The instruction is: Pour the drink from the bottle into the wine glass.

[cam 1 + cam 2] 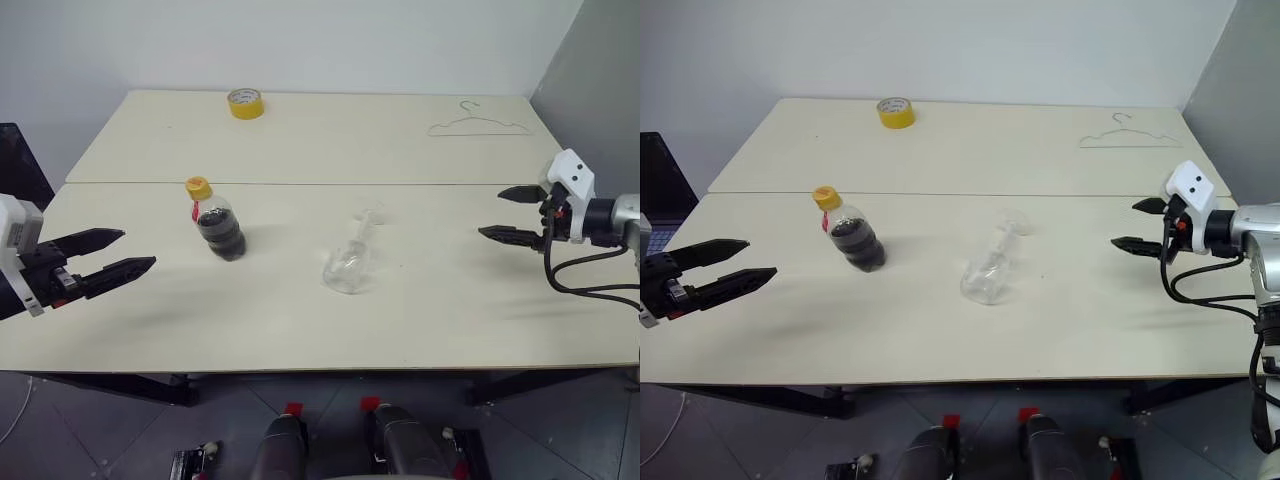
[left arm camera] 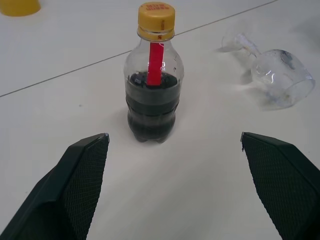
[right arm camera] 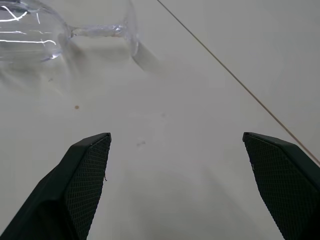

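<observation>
The bottle (image 1: 215,222) stands upright on the table, left of centre, yellow cap on, a red tag at its neck, with the dark drink (image 2: 151,107) filling its lower half. The wine glass (image 1: 350,262) lies on its side near the table's middle, bowl toward me, foot (image 1: 371,216) pointing away. My left gripper (image 1: 125,254) hovers open at the table's left edge, aimed at the bottle and well short of it. At the right edge my right gripper (image 1: 504,214) is open, pointing toward the glass with a wide gap between them. Nothing is held.
A yellow tape roll (image 1: 245,103) sits at the far edge of the table. A thin wire hanger (image 1: 478,124) lies at the far right. A seam (image 1: 300,184) runs across the tabletop behind the bottle.
</observation>
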Available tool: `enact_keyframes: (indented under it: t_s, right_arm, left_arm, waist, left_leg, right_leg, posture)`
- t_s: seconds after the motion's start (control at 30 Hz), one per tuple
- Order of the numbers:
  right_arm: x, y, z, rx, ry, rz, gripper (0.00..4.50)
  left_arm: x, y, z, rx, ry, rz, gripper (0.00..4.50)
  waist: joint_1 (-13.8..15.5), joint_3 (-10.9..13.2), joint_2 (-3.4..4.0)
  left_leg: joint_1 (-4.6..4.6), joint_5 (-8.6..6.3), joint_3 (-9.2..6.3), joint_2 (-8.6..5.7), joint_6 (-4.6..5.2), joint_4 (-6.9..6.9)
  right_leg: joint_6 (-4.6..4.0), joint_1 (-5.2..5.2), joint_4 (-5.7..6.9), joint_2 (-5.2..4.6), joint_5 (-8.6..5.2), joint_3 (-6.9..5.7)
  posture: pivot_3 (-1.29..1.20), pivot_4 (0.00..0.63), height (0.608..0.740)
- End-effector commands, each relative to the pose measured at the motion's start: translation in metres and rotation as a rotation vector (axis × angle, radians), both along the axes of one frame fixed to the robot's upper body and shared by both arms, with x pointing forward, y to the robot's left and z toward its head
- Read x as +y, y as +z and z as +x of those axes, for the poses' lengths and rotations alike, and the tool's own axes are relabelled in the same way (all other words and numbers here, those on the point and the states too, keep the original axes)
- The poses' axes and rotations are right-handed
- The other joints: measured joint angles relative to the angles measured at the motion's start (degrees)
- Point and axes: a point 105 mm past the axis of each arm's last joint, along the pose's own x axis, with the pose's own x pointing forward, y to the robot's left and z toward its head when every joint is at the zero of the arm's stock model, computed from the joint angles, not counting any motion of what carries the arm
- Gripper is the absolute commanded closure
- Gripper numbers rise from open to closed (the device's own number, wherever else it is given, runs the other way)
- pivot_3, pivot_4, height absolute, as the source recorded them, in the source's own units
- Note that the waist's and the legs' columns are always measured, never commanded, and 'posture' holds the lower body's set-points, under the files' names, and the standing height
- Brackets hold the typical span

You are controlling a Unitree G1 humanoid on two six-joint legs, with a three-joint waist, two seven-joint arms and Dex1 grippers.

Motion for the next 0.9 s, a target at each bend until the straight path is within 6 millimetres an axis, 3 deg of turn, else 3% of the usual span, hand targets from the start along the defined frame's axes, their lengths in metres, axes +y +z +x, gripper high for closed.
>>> enact_keyframes:
  t_s: [0.03, 0.6, 0.73, 0.9]
  right_arm:
    - [0.000, 0.016, -0.007, -0.040, 0.026, 0.005, 0.00]
    - [0.017, 0.020, -0.012, -0.034, 0.097, 0.063, 0.00]
    - [0.023, 0.019, -0.011, -0.036, 0.114, 0.069, 0.00]
    - [0.043, 0.014, -0.017, -0.021, 0.185, 0.087, 0.00]
  left_arm:
    - [-0.003, 0.012, 0.001, -0.039, -0.015, 0.009, 0.03]
    - [-0.002, 0.010, 0.002, -0.032, -0.008, 0.029, 0.03]
    - [-0.001, 0.001, 0.006, -0.022, 0.016, 0.049, 0.03]
    - [-0.017, -0.014, 0.015, -0.034, 0.030, 0.010, 0.03]
  waist:
    - [0.00, 0.00, 0.00]
    - [-0.17, 0.00, -0.01]
    - [-0.17, 0.00, -0.01]
    - [-0.10, -0.01, 0.00]
  left_leg:
    - [0.00, 0.00, 0.01, 0.00, 0.00, 0.00]
    - [0.03, 0.00, 0.09, 0.01, 0.00, 0.10]
    - [0.03, 0.00, 0.09, 0.01, 0.00, 0.10]
    - [0.03, 0.00, 0.09, 0.01, 0.00, 0.11]
  right_leg:
    - [0.00, -0.01, 0.03, 0.00, 0.00, 0.01]
    - [-0.22, -0.30, 0.62, 0.28, -0.12, 0.14]
    - [-0.21, -0.30, 0.62, 0.28, -0.12, 0.15]
    - [-0.21, -0.29, 0.64, 0.28, -0.12, 0.16]
  posture:
    - [0.00, 0.150, 0.740]
    - [0.00, 0.150, 0.740]
    - [0.00, 0.150, 0.740]
    - [0.00, 0.150, 0.740]
